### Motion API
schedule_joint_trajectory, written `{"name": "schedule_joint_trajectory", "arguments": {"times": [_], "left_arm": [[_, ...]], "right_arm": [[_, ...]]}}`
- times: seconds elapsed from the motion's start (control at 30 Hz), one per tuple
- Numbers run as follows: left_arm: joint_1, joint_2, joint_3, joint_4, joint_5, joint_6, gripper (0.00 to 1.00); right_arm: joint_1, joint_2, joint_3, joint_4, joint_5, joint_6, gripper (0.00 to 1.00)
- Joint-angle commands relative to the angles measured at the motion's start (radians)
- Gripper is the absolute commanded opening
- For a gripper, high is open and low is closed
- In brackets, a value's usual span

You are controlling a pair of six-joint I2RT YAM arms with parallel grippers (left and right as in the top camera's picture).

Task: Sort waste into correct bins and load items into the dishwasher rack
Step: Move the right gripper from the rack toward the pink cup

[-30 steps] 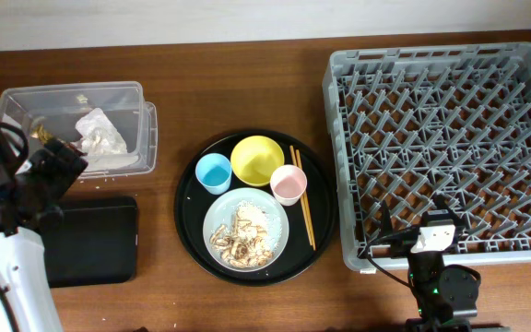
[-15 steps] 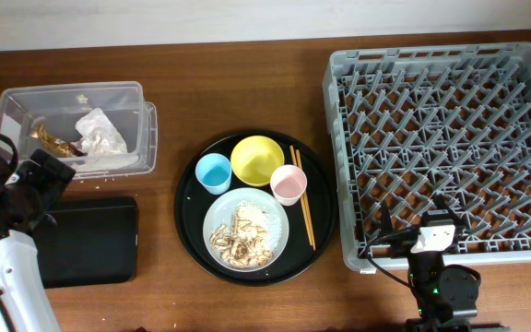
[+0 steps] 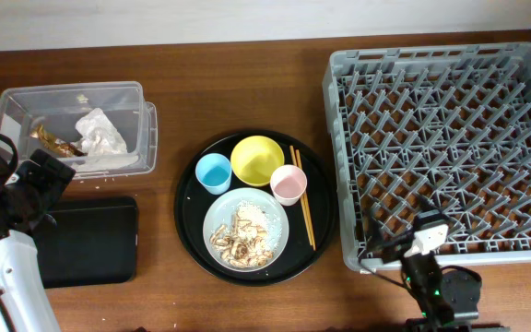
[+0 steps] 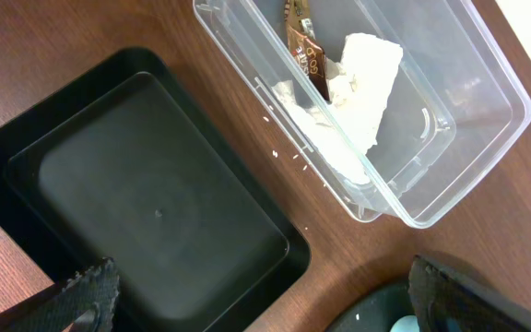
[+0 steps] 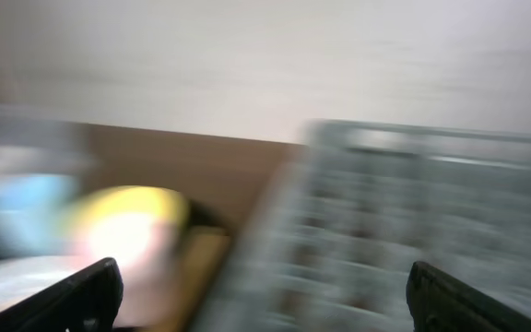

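My left gripper [image 4: 267, 300] hangs spread wide and empty, well left of the round black tray [image 3: 186, 207]. Left of that tray too, the clear tub [image 3: 17, 106] holds the napkin [image 3: 100, 131] and wrapper [image 3: 49, 140]. On the tray, food scraps [image 3: 242, 235] cover the plate [image 3: 252, 196]. My right gripper [image 5: 265, 295], right of the tray, gapes wide in a blurred view.

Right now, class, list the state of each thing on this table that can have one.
clear plastic tub, holding crumpled napkin and wrapper
black rectangular tray, empty
dishwasher rack, empty
plate, upright, food scraps on it
yellow bowl, upright, empty
light-blue cup, upright
pink cup, upright
left gripper, open, empty
right gripper, open
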Motion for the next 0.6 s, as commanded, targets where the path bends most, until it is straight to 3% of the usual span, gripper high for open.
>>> {"name": "schedule_joint_trajectory", "arguments": {"times": [0.0,0.03,0.1,0.13,0.2,0.27,0.37,0.47,0.53,0.57], "left_arm": [[0.005,-0.007,0.003,-0.002,-0.011,-0.011,0.99],[0.005,-0.007,0.003,-0.002,-0.011,-0.012,0.99],[0.005,-0.007,0.003,-0.002,-0.011,-0.011,0.99],[0.005,-0.007,0.003,-0.002,-0.011,-0.012,0.99],[0.005,-0.007,0.003,-0.002,-0.011,-0.011,0.99],[0.005,-0.007,0.003,-0.002,-0.011,-0.012,0.99],[0.005,-0.007,0.003,-0.002,-0.011,-0.011,0.99],[0.005,-0.007,0.003,-0.002,-0.011,-0.011,0.99],[0.005,-0.007,0.003,-0.002,-0.011,-0.011,0.99],[0.005,-0.007,0.003,-0.002,-0.011,-0.012,0.99]], "right_arm": [[-0.005,-0.007,-0.007,0.088,-0.743,0.530,0.99],[-0.005,-0.006,-0.007,0.117,-0.759,0.718,0.99],[-0.005,-0.006,-0.007,0.158,-0.681,0.901,0.99],[-0.005,-0.006,-0.007,0.277,-0.661,0.998,0.99],[-0.006,-0.006,0.023,0.584,-0.611,1.079,0.99],[-0.006,0.005,0.140,0.543,-0.508,1.084,0.98],[-0.006,0.116,0.369,0.379,-0.467,0.916,0.98],[-0.006,0.472,0.811,-0.137,-0.481,0.553,0.98],[-0.005,0.658,1.007,-0.346,-0.482,0.437,0.98],[0.012,0.859,1.227,-0.572,-0.480,0.301,0.98]]}}
